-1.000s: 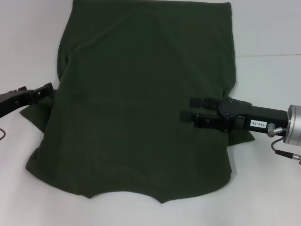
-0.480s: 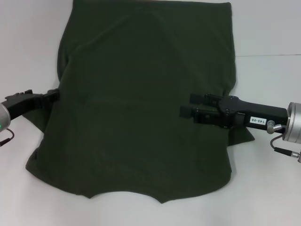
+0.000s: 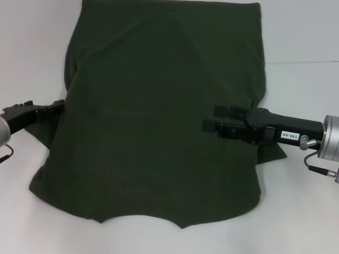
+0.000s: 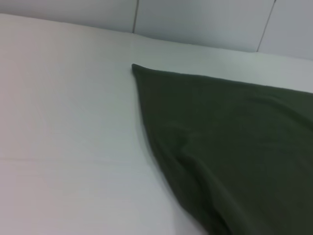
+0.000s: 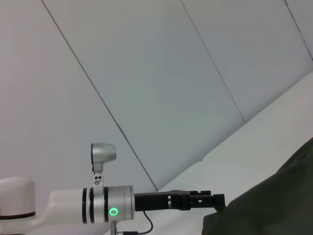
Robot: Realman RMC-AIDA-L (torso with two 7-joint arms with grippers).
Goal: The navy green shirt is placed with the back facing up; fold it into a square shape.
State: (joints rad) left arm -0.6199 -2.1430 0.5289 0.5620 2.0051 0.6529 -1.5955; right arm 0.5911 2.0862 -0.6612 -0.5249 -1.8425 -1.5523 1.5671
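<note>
Fabric of the navy green shirt (image 3: 159, 116), spread back-up on the white table (image 3: 302, 32), is judged soft, light and limp, best pinched at its side edges, where the left gripper (image 3: 53, 108) and right gripper (image 3: 209, 119) are seen, jaws parted, nothing held.

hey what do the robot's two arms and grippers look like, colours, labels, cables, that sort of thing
Both grippers are black and blocky. The right gripper sits on a black body with a white label reading 140-06, behind it a silver cylindrical wrist and a thin dark cable. The left gripper joins a silver-and-white wrist with a green ring light.
</note>
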